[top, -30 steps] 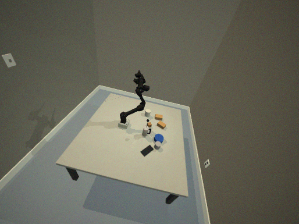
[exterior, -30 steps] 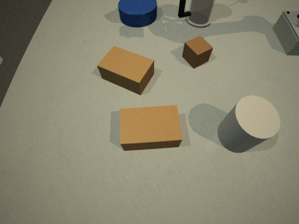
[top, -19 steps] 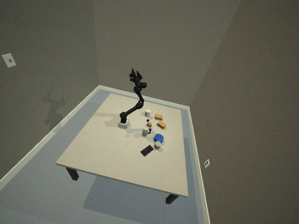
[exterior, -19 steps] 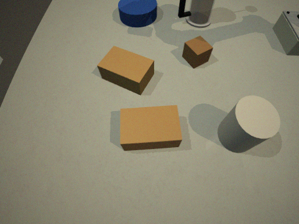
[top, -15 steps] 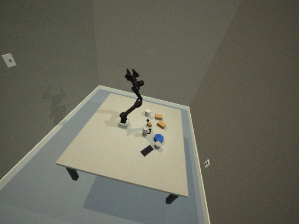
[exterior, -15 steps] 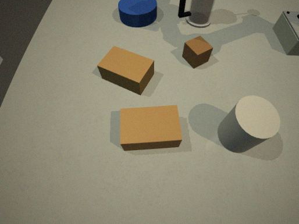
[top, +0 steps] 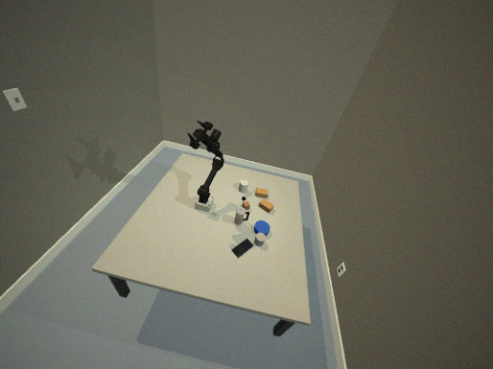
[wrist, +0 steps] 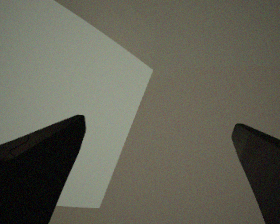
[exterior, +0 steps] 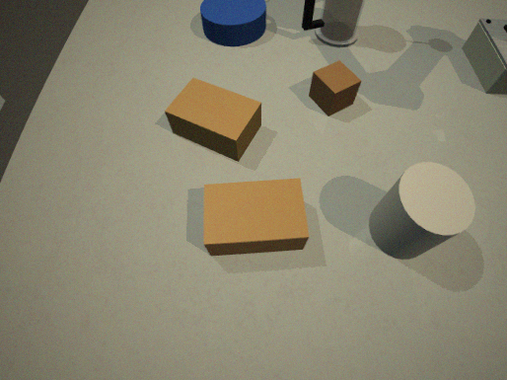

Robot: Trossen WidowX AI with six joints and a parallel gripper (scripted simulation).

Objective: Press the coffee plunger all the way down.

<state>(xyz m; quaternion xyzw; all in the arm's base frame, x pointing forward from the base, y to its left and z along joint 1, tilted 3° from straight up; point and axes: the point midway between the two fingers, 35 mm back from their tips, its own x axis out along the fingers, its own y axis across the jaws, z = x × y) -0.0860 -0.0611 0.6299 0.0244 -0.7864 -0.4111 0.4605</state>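
The coffee press [top: 240, 216] stands upright on the counter [top: 182, 257], a clear cylinder with a black handle on its side, and its plunger knob [top: 244, 198] shows as a small dark dot above the body. In the exterior view only the lower part of the press is visible at the top edge. A small brown cube [exterior: 334, 86] sits just beside it, with two orange boxes [exterior: 214, 116] [exterior: 254, 215] farther out and a pale cylinder [exterior: 425, 207] near them. On the press's other side are a blue disc [exterior: 233, 16], a grey cylinder [top: 260, 239] and a flat black slab [top: 242, 247].

My gripper [top: 199, 129] is well apart from the press, raised high over the far edge of the counter above my base [top: 203, 206], with the arm reaching up and away from the objects. My fingers are spread wide and released, with nothing between them; past them my wrist view shows only wall and a pale panel, not the press.
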